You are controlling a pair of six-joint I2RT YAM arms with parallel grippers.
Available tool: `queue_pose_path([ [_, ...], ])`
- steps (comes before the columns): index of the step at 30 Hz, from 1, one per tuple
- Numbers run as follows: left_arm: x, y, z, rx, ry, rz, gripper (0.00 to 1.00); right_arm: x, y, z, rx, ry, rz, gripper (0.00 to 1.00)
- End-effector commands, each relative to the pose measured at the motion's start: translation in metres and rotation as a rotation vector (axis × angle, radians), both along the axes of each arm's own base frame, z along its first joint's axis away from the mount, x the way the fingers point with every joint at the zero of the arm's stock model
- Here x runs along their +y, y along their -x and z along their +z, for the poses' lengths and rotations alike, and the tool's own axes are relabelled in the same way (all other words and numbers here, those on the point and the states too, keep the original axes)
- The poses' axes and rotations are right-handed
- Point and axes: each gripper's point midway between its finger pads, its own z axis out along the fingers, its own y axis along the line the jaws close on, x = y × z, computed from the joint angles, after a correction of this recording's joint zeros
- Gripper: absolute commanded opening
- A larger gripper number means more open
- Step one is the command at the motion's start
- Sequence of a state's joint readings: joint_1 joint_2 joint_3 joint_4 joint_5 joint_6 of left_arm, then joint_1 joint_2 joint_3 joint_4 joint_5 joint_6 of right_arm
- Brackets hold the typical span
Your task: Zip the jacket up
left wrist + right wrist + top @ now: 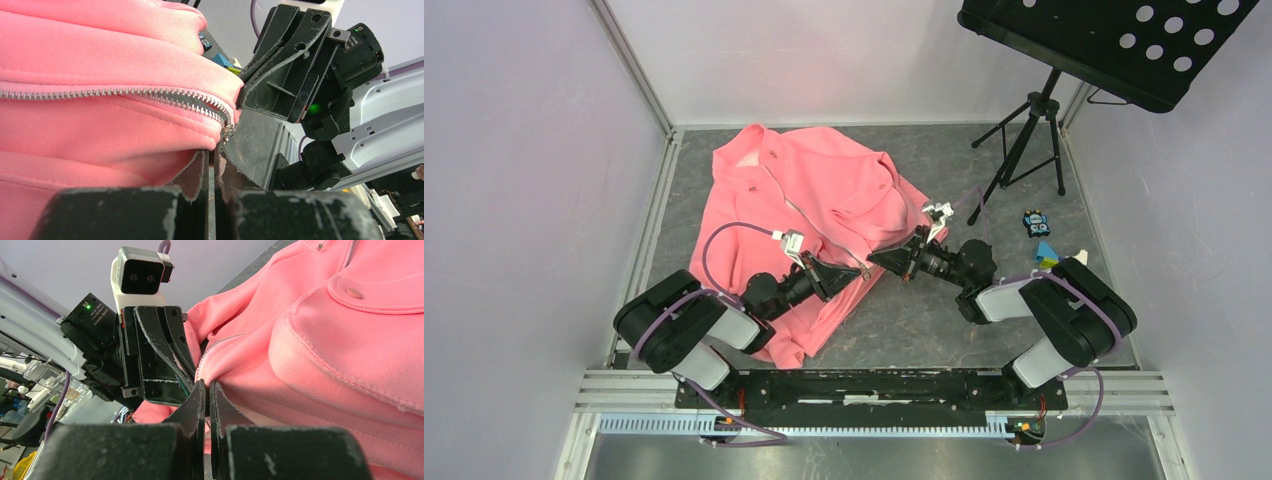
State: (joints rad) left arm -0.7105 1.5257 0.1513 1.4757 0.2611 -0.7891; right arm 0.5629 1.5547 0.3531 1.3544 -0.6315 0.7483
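Left wrist view: left fingers (196, 172) clenched, tips pressed together on the hem of the jacket (90, 140). The pinch sits directly under the low end of the zipper (125, 92). A small metal end piece (228, 131) hangs right at the fingertips; slider or stop, cannot tell. Zipper teeth run away from the fingers to the left across the pink fleece. The right arm's fingers are just up and right of the tips, with their edge against the same hem.

Right wrist view: right fingers (223, 407) clamped with only a thin slit between them, tips biting the pink edge beside the pale zipper tape. The left arm's fingers face them from the left, almost touching, with that arm's wrist camera (142, 276) above. Up and to the right of the right fingers is a chest pocket flap (380, 295) with a snap (354, 292).

Top external view: both sets of fingers meet tip to tip at the jacket's near right hem corner. From there the jacket spreads away to the far left, lying flat on the grey surface (924, 320), collar at the far end. The zipper shows as a pale line from the collar down to the fingers.

Far right of the right fingers stands a music stand (1024, 130). A small toy (1036, 222) and a blue block (1046, 252) lie on the surface beyond the right arm, well apart from the jacket.
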Motion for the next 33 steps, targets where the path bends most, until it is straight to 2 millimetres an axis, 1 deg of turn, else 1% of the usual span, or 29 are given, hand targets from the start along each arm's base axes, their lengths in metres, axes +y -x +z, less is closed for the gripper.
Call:
queue_pose_path([
  [1, -0.009, 0.003, 0.028, -0.054, 0.083, -0.043, 0.02, 0.005, 0.008, 0.022, -0.082, -0.061, 0.047, 0.0],
  [3, -0.011, 0.004, 0.028, -0.054, 0.081, -0.052, 0.02, 0.006, 0.008, 0.022, -0.075, -0.069, 0.053, 0.0],
  [7, -0.013, 0.005, 0.024, -0.042, 0.077, -0.059, 0.02, 0.009, 0.011, 0.029, -0.069, -0.106, 0.072, 0.0],
  [16, -0.014, 0.009, 0.03, -0.059, 0.087, -0.069, 0.02, 0.016, 0.008, 0.029, -0.003, -0.156, 0.064, 0.0],
  [20, -0.01, 0.012, 0.031, -0.061, 0.09, -0.06, 0.02, 0.013, -0.001, 0.022, 0.008, -0.141, 0.033, 0.0],
  [25, -0.002, 0.017, 0.031, -0.064, 0.09, -0.042, 0.02, 0.006, -0.006, 0.024, -0.007, -0.13, 0.013, 0.0],
  [28, 0.002, 0.017, 0.03, -0.062, 0.092, -0.029, 0.02, 0.004, -0.006, 0.02, -0.023, -0.093, 0.015, 0.0],
  [30, 0.002, 0.018, 0.032, -0.061, 0.097, -0.031, 0.02, 0.004, -0.006, 0.013, -0.034, -0.045, 0.008, 0.0],
  [32, 0.002, 0.017, 0.032, -0.057, 0.101, -0.024, 0.02, 0.002, -0.009, -0.001, -0.03, 0.029, -0.009, 0.02],
  [33, 0.004, 0.013, 0.029, -0.038, 0.099, -0.001, 0.02, 0.0, -0.013, -0.013, -0.014, 0.089, -0.033, 0.03],
])
